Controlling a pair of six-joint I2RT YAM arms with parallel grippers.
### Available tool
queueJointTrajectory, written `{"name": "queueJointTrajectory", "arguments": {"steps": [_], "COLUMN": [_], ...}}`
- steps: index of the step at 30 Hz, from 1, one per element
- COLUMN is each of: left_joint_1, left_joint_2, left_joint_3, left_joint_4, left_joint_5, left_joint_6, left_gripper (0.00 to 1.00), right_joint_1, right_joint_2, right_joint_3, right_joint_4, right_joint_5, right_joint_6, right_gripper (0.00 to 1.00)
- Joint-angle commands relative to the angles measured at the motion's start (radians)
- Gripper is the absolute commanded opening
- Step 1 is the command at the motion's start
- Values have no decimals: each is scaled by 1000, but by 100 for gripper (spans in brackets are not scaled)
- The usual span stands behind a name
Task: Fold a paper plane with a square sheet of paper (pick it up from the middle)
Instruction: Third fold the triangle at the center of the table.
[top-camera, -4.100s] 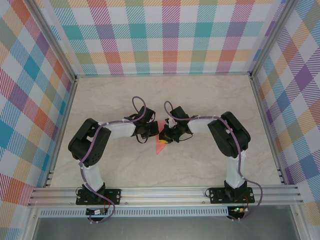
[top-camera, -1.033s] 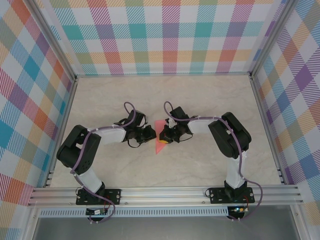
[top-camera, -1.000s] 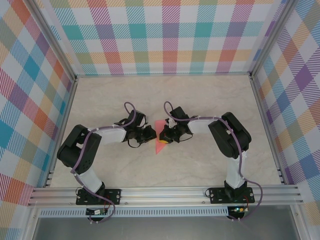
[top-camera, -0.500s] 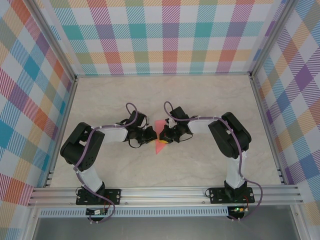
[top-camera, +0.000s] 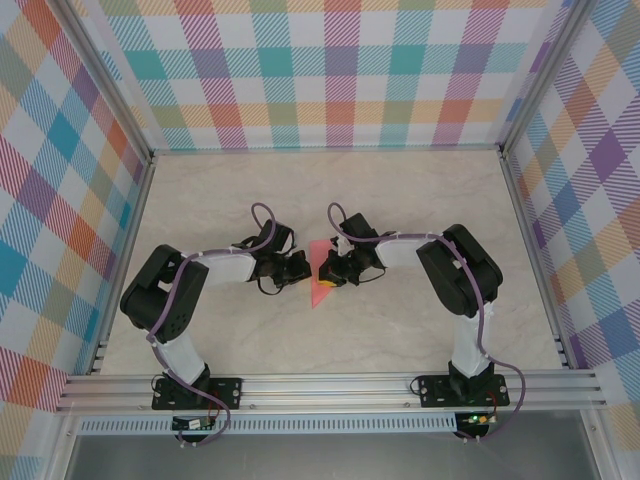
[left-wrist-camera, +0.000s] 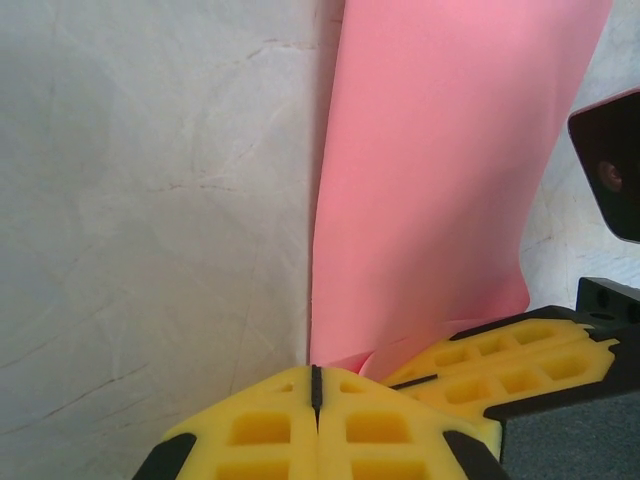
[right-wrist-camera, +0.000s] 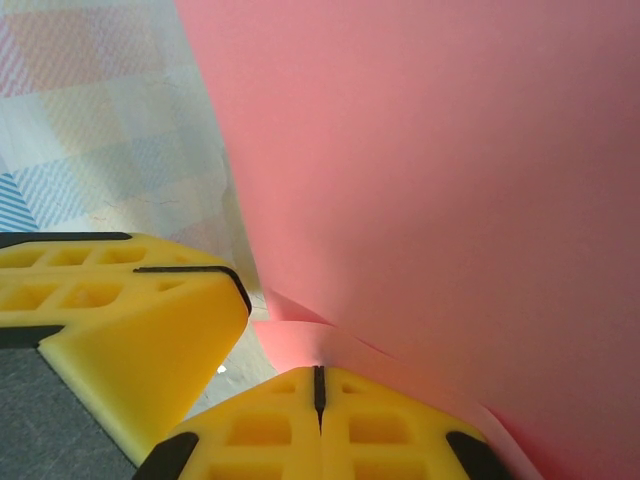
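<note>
The salmon-pink paper (top-camera: 316, 292) lies folded into a slim pointed paper plane shape at the table's middle, tip toward the near edge. My left gripper (top-camera: 302, 268) sits at its left edge and my right gripper (top-camera: 325, 272) on its right side, nearly tip to tip. In the left wrist view the left gripper (left-wrist-camera: 316, 375) is shut, its seam at the paper's (left-wrist-camera: 450, 150) left edge, with the right gripper's fingers (left-wrist-camera: 500, 350) beside it. The right gripper (right-wrist-camera: 319, 372) is shut against a raised flap of the paper (right-wrist-camera: 450, 180). Whether either pinches paper is unclear.
Bare marble-pattern tabletop (top-camera: 420, 200) surrounds the paper. Plaid walls (top-camera: 330, 70) enclose the back and both sides, and an aluminium rail (top-camera: 330, 385) runs along the near edge by the arm bases.
The left gripper crept a little right toward the paper's edge and its jaws are shut, as before. The right arm and the paper stayed put.
</note>
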Motion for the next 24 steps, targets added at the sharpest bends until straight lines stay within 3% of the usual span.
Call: {"name": "queueJointTrajectory", "arguments": {"steps": [1, 13, 18, 24], "left_joint_1": [-12, -12, -14, -15], "left_joint_2": [-23, -32, -11, 17], "left_joint_3": [15, -6, -8, 2], "left_joint_4": [-11, 58, 74, 59], "left_joint_5": [1, 57, 84, 87], "left_joint_6": [23, 6, -1, 0], "left_gripper": [0, 9, 1, 0], "right_joint_1": [3, 3, 3, 3], "right_joint_2": [31, 26, 28, 30], "right_joint_3": [-5, 1, 1, 2], "right_joint_4": [-46, -45, -45, -45], "right_joint_5": [22, 18, 18, 18], "right_joint_6": [-21, -21, -21, -17], "right_gripper": [2, 1, 0, 0]}}
